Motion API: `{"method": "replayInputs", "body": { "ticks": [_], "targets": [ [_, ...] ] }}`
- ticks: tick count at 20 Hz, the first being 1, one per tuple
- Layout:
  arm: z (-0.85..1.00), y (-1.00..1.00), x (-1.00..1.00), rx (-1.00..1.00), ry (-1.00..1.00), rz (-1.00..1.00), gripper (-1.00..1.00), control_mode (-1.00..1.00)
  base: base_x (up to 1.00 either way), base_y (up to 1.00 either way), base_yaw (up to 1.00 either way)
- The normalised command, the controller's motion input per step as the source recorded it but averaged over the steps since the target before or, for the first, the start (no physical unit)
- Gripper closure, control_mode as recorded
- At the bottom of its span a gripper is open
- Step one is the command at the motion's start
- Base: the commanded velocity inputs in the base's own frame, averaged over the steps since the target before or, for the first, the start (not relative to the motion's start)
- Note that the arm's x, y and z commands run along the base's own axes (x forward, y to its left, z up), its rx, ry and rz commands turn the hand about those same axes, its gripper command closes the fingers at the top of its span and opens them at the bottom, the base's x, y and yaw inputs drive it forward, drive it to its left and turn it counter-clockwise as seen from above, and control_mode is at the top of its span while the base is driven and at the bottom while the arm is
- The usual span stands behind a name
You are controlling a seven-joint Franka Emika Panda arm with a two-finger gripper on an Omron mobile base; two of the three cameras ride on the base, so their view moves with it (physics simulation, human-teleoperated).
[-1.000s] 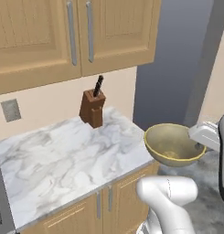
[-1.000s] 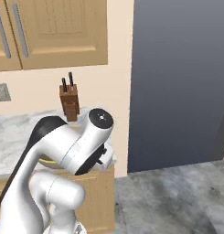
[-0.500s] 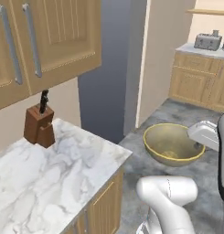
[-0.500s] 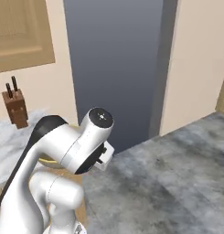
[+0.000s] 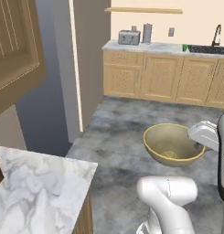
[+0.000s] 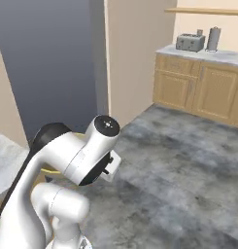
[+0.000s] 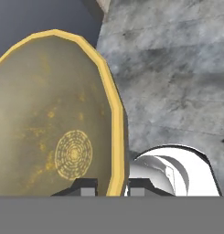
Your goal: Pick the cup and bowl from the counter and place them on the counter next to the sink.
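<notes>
Soft, even rendered light is filling all three views, with no glare and only faint shadows lying on the grey floor (image 5: 118,123). Distant cabinets (image 5: 163,77) are looking slightly soft, while the bowl (image 7: 54,114) is showing sharp, its rim glowing bright yellow.

The olive-gold bowl (image 5: 172,144) hangs upright above the grey floor, its rim pinched by the gripper (image 7: 109,186).

A home kitchen: light wooden cabinets (image 5: 161,82) line the far wall, a toaster (image 5: 129,37) sits on the marble counter (image 5: 145,45), and a gooseneck faucet (image 5: 216,34) rises over the sink (image 5: 208,49).
</notes>
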Motion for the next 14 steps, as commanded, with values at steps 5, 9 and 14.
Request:
{"method": "replayInputs", "body": {
  "ticks": [5, 9, 14],
  "targets": [
    [0.0, 0.0, 0.0, 0.0, 0.0, 0.0, 1.0, 1.0, 0.16, 0.0, -0.6],
    [0.0, 0.0, 0.0, 0.0, 0.0, 0.0, 1.0, 1.0, 0.66, 0.0, -0.45],
    [0.0, 0.0, 0.0, 0.0, 0.0, 0.0, 1.0, 1.0, 1.0, -0.02, -0.04]
  ]
}}
